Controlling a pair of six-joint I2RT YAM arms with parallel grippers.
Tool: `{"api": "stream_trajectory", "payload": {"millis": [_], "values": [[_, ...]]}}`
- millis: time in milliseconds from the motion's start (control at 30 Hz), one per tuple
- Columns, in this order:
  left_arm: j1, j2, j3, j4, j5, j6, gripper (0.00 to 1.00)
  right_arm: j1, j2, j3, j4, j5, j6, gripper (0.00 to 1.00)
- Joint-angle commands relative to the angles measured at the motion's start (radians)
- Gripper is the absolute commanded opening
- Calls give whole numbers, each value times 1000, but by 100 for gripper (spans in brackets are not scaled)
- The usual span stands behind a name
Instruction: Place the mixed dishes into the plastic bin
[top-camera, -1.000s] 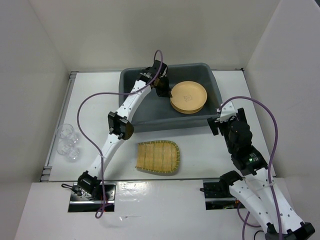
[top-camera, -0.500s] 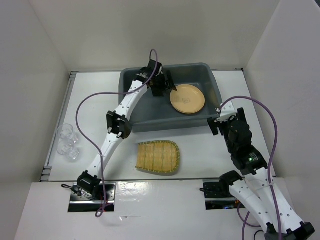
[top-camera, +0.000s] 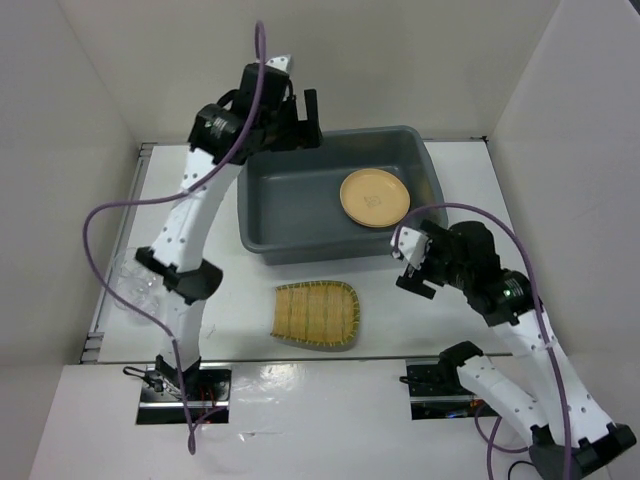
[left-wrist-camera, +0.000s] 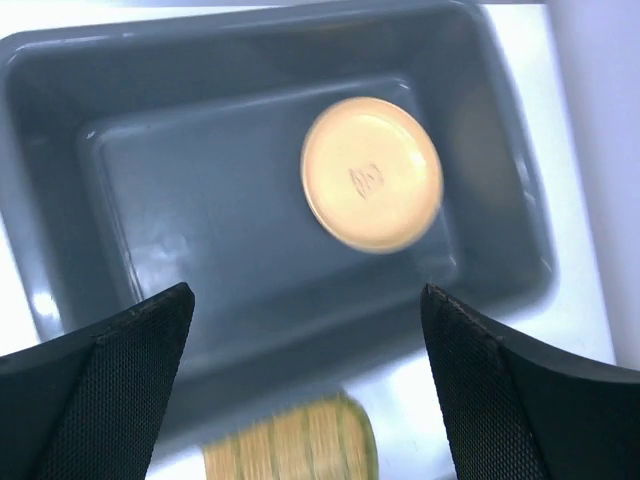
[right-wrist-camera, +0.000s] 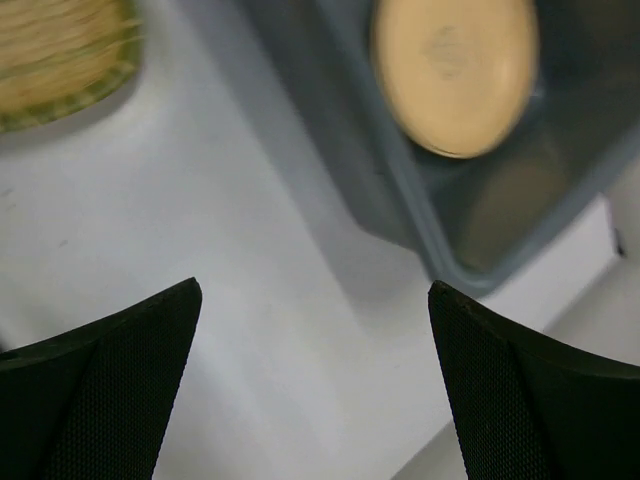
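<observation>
Left jaws hang spread and empty above the plastic bin's (top-camera: 300, 245) far-left corner. Clear glassware (top-camera: 130, 285) at the table's (top-camera: 480, 180) left edge and the woven bamboo tray (top-camera: 315, 313) before the bin are not yet in. Two tan-orange plates lie stacked inside, rightward. Beside the bin's near-right corner, the right jaws gape empty.

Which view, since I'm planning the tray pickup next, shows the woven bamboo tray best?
Top external: the whole bamboo tray lies unobstructed in front of the plastic bin. Left wrist shows only a blurred piece at its bottom edge; right wrist only a blurred corner, top left.
</observation>
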Motion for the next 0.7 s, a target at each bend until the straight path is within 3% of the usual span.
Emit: {"api": "stream_trajectory", "payload": {"millis": [0, 33, 67, 133, 167, 200, 300, 333, 467, 600, 633, 667], "values": [[-24, -161, -169, -76, -120, -16, 100, -4, 116, 63, -248, -176, -246, 98], [-24, -202, -233, -54, -120, -34, 100, 10, 151, 72, -248, -227, -219, 98], [-24, -305, -429, -25, -120, -44, 100, 28, 232, 72, -248, -252, -185, 98], [-34, -456, -740, 196, -44, -66, 100, 100, 304, 86, -160, -285, -5, 98], [-9, -634, -1081, 289, 13, -90, 100, 117, 353, 86, -111, -286, 45, 98], [8, -724, -1240, 457, 139, -166, 100, 117, 354, 86, -27, -286, 66, 98], [34, -998, -1646, 629, 255, -239, 100, 117, 354, 77, 16, -280, 48, 98], [34, -1086, -1707, 650, 286, -239, 100, 126, 354, 67, 26, -258, 48, 98], [34, -1202, -1919, 733, 424, -229, 91, 215, 384, -18, 75, -165, 14, 94], [34, -1193, -2017, 758, 486, -183, 71, 225, 453, -63, 196, -94, -4, 93], [34, -1193, -2028, 770, 486, -170, 63, 225, 469, -63, 224, -85, -4, 89], [34, -1179, -2037, 770, 486, -170, 61, 225, 485, -63, 238, -71, -15, 86]]}}
